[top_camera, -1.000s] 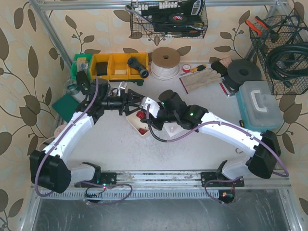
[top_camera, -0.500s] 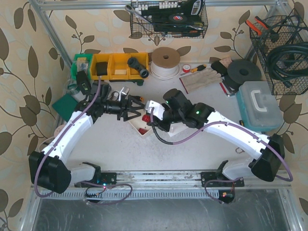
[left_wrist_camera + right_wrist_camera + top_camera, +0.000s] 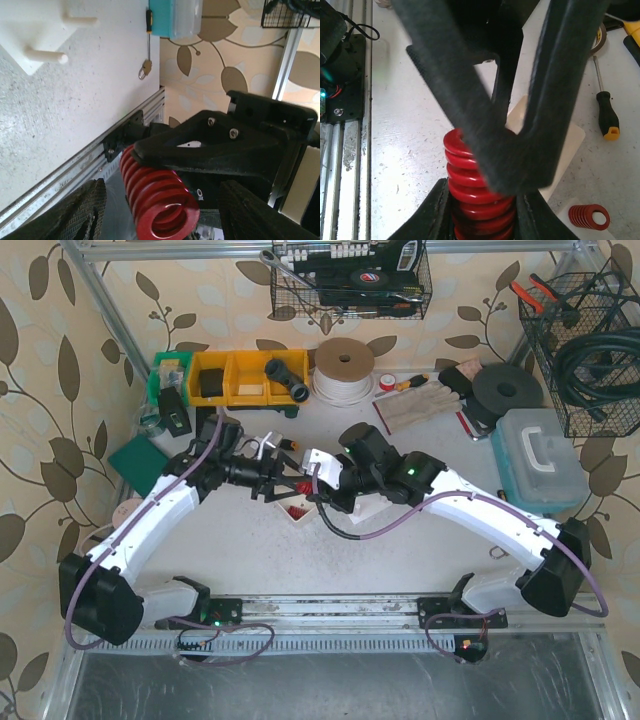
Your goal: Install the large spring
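Observation:
The large spring (image 3: 470, 185) is a thick red coil, and my right gripper (image 3: 482, 212) is shut on its lower end, one finger on each side. My left gripper (image 3: 162, 200) has come up to it from the left. Its ribbed pads (image 3: 87, 210) stand on either side of the spring (image 3: 157, 197), with a narrow gap on each side, so it is open. In the top view both grippers meet above the white tray (image 3: 283, 502), the left gripper (image 3: 283, 486) facing the right gripper (image 3: 312, 483). A white base with pegs (image 3: 30, 30) lies on the table.
A small red spring (image 3: 589, 217) lies on the white tray (image 3: 567, 145). A screwdriver (image 3: 607, 112) lies behind it. Yellow bins (image 3: 245, 375), a cord spool (image 3: 345, 365), gloves (image 3: 415, 405), a black disc (image 3: 505, 390) and a teal-lidded box (image 3: 540, 455) line the back and right.
My left gripper has moved right and down until its fingers straddle the spring, and its jaws have narrowed a little. The right gripper shifted slightly right, still shut on the spring.

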`<state>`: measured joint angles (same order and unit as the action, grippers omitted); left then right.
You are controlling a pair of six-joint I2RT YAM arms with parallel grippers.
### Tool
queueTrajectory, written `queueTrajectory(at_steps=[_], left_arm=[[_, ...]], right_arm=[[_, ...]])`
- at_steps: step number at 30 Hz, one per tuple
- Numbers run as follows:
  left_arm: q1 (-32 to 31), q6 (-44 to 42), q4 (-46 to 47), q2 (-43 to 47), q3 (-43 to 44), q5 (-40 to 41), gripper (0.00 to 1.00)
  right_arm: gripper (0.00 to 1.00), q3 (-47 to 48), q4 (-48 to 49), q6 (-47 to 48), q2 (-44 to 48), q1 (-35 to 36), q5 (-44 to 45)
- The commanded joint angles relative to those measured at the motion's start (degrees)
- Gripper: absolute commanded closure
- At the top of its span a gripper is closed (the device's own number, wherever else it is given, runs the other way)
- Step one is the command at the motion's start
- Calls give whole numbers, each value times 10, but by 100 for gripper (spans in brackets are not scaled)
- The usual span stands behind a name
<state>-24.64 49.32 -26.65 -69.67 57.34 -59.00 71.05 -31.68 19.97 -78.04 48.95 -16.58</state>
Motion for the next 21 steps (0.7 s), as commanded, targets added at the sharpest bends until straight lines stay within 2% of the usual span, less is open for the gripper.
queueTrajectory(at_steps=[1, 9, 13, 15, 19, 21], left_arm=[[-25, -12, 8, 12, 0, -2, 36], [-25, -22, -5, 12, 2, 16, 49], [-26, -24, -6, 5, 8, 20, 59], [-26, -24, -6, 5, 10, 18, 58], [-26, -23, -4, 6, 13, 15, 47], [-27, -24, -3, 7, 12, 15, 46]], right_arm=[[100, 24, -5, 16, -4, -4, -10], [100, 29, -16, 21, -5, -7, -9], [100, 31, -22, 24, -8, -7, -7], [100, 30, -23, 25, -8, -7, -6], [100, 31, -24, 26, -12, -7, -6], [100, 33, -23, 27, -14, -7, -6]])
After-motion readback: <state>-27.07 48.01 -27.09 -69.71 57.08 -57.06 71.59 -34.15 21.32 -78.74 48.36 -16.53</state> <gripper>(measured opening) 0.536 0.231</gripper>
